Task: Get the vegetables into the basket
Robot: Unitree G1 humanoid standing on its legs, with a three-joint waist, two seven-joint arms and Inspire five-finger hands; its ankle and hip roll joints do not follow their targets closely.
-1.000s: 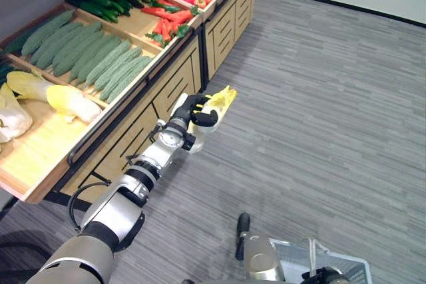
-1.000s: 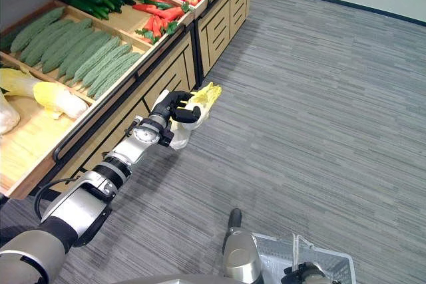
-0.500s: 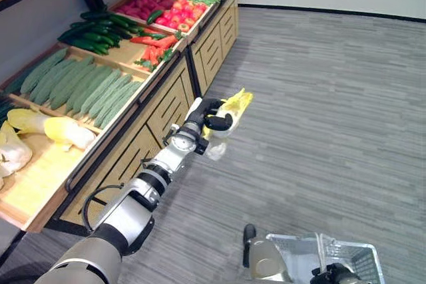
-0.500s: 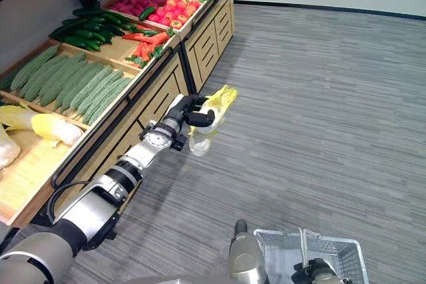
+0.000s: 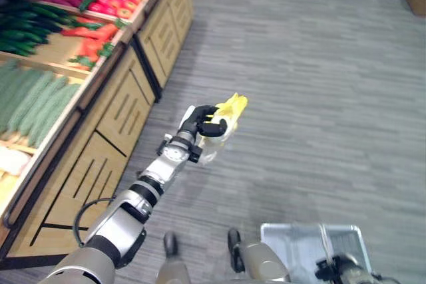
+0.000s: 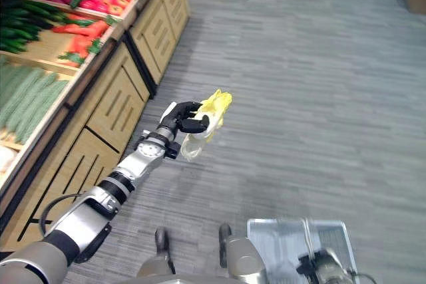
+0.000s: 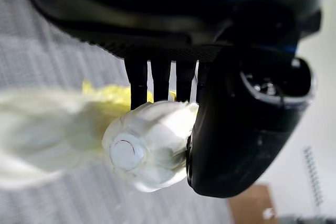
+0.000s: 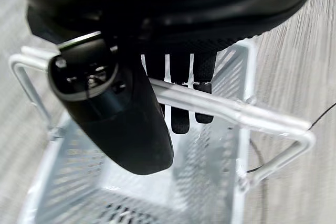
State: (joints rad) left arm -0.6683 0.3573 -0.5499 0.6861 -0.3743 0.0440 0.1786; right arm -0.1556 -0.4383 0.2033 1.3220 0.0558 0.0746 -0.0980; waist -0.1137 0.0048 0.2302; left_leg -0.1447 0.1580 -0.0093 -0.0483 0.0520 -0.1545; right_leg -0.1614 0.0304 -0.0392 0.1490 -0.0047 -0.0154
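**A:** Basket first: the light grey plastic shopping basket (image 6: pixel 296 247) hangs nearest you, low at the robot's right side, its tubular metal handle (image 8: pixel 231 111) caught under the curled fingers of the dark right hand (image 8: pixel 113 111). From the wrist view it looks bare inside.

**B:** And the vegetables?

**A:** You have them in the dark left hand (image 5: pixel 203 121), held out over the grey wood-grain floor (image 5: pixel 319 84), well apart from the basket and forward-left of it. They are two pale, yellow-tipped leafy heads, endives or small cabbages (image 5: pixel 226 114). The fingers (image 7: pixel 139 82) wrap one side and the thumb presses the other near a white cut stem, so the clasp sits at the base, with the leaves free.

**B:** How should I carry the step through?

**A:** My judgement: bring the left arm back and across until the heads are squarely above the basket's opening, on one side of the handle, and lower them inside the rim before you loosen the fingers. Keep the right hand level so the basket does not swing. Leaves are soft; squeeze no harder.

**B:** Farther out?

**A:** The slatted wooden produce stand (image 5: pixel 126 98) runs along the left, with knobbly green gourds (image 5: pixel 30 101), red peppers (image 5: pixel 90 34) and dark cucumbers (image 5: pixel 23 21) beyond.
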